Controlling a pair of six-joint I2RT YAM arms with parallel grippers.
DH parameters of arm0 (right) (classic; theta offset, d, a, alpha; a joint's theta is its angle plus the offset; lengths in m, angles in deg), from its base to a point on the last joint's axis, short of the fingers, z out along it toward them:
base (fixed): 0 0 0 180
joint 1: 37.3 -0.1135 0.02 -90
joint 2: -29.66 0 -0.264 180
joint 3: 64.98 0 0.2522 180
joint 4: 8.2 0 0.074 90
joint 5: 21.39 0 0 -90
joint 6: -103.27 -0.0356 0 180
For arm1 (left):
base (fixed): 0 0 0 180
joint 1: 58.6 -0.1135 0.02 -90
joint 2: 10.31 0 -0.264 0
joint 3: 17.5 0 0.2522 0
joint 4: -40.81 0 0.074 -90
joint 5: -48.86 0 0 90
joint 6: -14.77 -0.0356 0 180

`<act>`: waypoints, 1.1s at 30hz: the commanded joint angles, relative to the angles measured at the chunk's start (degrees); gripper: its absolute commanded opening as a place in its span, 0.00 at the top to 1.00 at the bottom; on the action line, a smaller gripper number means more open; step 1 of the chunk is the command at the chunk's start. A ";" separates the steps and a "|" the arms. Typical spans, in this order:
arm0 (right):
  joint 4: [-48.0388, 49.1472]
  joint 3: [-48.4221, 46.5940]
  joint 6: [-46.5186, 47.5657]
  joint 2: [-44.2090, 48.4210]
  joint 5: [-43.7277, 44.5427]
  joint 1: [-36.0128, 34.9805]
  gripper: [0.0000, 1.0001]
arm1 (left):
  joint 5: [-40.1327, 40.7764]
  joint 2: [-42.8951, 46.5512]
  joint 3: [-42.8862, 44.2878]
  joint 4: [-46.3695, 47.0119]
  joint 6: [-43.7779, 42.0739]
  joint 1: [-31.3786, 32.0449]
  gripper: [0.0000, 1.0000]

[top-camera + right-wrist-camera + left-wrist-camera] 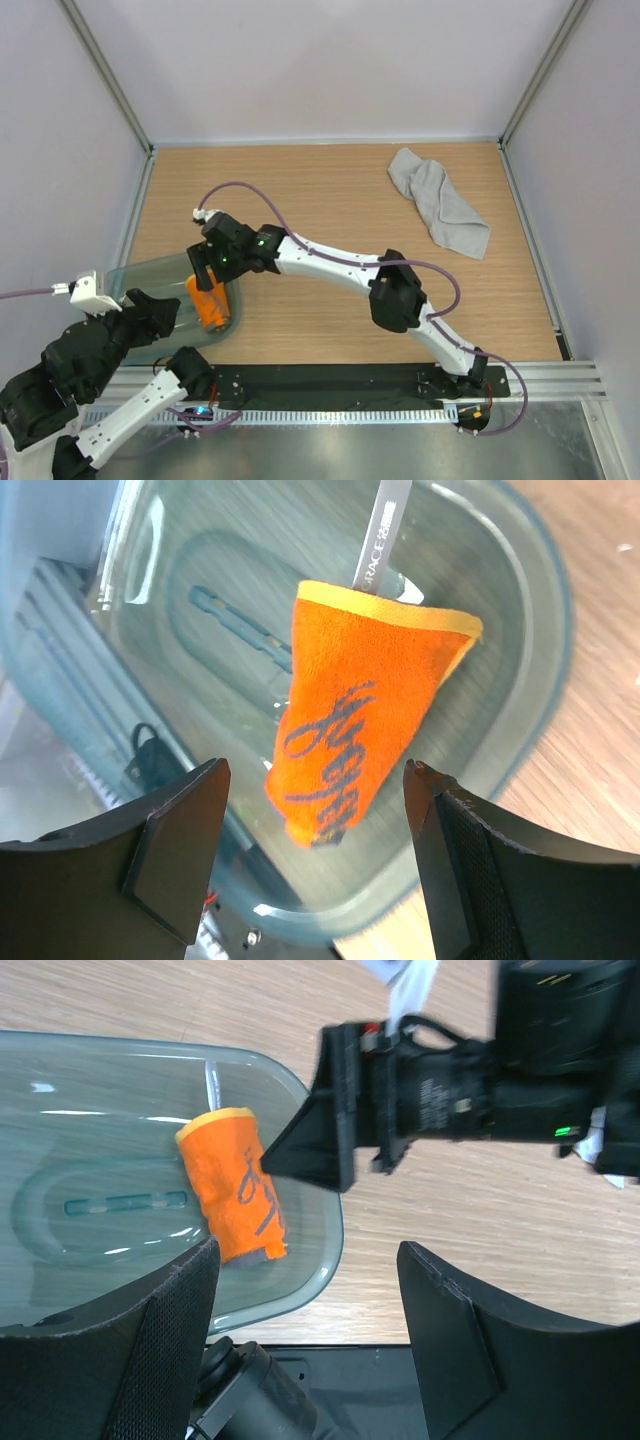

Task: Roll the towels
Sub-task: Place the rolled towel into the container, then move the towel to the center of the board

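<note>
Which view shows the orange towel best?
Right wrist: the orange towel is large, centred, rolled, inside the tub. Left wrist shows it whole but smaller; top external shows only a small orange patch.

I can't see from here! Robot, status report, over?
Left end effector open, empty. Right end effector open above small bright orange rolled towel in translucent teal plastic tub. Light grey cloth towel crumpled, unrolled, far right. Nothing blocking it.

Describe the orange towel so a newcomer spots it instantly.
Start at the near left of the wooden table, where a translucent teal tub sits. Inside it lies a rolled orange towel. It is bright, with dark script, unlike the crumpled grey towel at the far right.
</note>
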 commanded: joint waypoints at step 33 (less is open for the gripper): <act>-9.17 29.29 6.55 20.31 24.66 65.51 0.58 | -31.58 -48.85 -5.62 35.00 -12.81 -0.10 0.20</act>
